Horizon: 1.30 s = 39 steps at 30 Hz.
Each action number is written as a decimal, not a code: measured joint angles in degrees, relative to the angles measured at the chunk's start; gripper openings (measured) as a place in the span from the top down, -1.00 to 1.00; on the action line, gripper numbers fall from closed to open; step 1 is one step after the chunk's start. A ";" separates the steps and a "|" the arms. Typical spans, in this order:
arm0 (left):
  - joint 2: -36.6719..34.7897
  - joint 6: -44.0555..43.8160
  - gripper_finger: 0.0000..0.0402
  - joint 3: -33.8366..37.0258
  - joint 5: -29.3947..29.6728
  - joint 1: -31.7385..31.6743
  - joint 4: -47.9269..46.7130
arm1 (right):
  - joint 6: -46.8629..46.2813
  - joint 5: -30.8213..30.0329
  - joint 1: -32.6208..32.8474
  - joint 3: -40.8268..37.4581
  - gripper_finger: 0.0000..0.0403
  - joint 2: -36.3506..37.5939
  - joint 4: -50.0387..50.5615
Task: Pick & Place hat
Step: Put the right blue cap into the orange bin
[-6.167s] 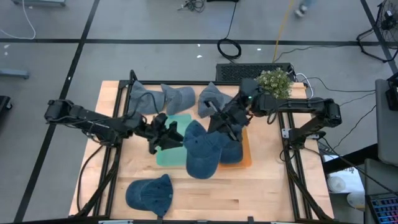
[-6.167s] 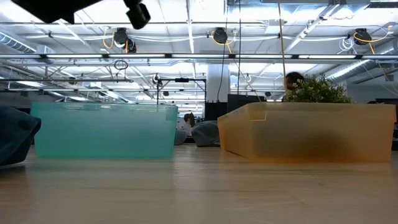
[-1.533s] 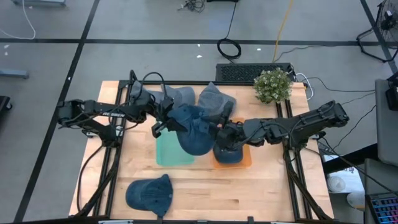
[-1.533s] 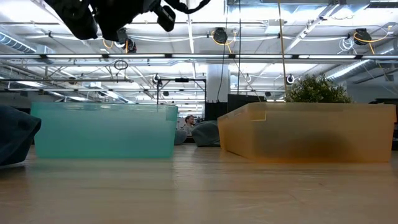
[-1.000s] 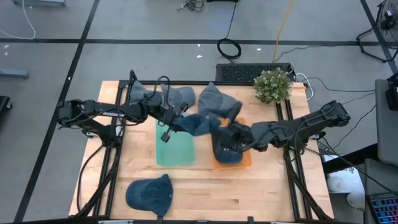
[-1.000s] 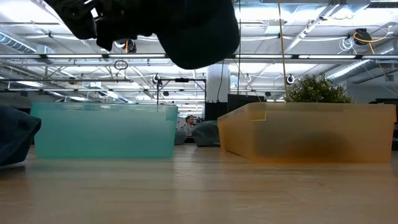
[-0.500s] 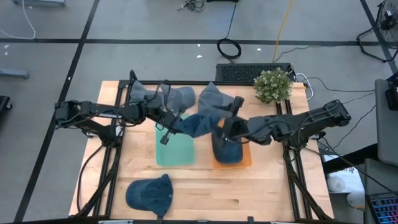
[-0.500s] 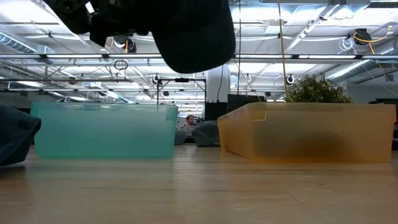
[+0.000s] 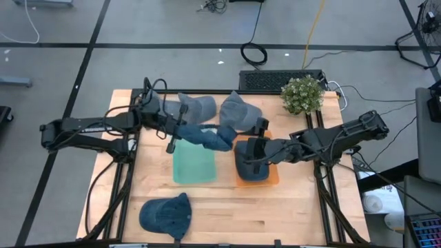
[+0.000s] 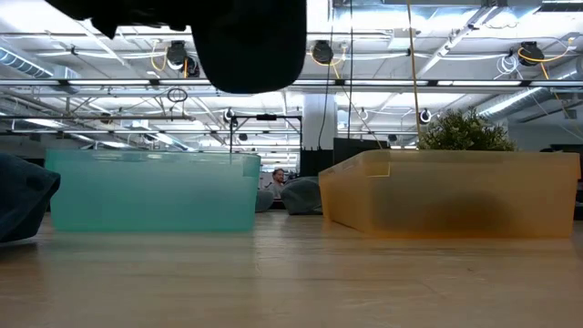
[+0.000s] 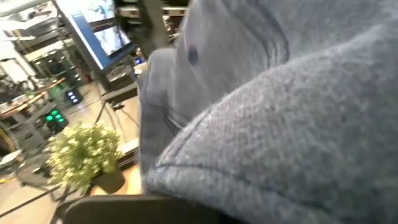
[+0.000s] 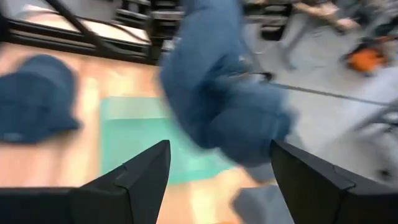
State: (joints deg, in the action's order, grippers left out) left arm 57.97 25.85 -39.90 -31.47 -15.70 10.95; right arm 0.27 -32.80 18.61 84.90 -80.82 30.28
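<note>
A blue denim hat (image 9: 209, 136) hangs in the air over the far edge of the teal bin (image 9: 194, 165), and my left gripper (image 9: 176, 132) is shut on it. In the low view this hat (image 10: 248, 41) shows dark at the top, above the teal bin (image 10: 153, 191). It also fills the left wrist view (image 11: 280, 124). My right gripper (image 12: 219, 147) stands open and holds nothing, above the orange bin (image 9: 271, 172). A dark blue hat (image 9: 248, 165) lies in that bin. My left gripper holds the blue hat at its left end (image 9: 189, 131), coming nearly level from the table's left. The hat is lifted clear and sags toward the right, past the fingers. In the wrist view the cloth itself hides the place of contact.
Three grey hats (image 9: 196, 107) lie along the far edge of the table. Another blue hat (image 9: 165, 215) lies near the front left. A potted plant (image 9: 304, 94) stands at the far right corner. The orange bin (image 10: 451, 193) stands to the right of the teal one.
My left gripper has moved toward the table's far edge and shut on the blue hat, carrying it to above the teal bin's far edge. The hat has stayed clear of the table and hangs more bunched.
</note>
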 joint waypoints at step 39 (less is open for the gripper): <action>14.10 -7.02 1.00 -0.04 3.61 11.34 9.78 | 1.96 46.52 -19.35 24.02 -0.30 -17.32 21.47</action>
State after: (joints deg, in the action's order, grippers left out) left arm 72.07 18.83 -39.94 -27.86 -4.36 20.72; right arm 2.22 13.72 -0.74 108.92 -98.14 51.74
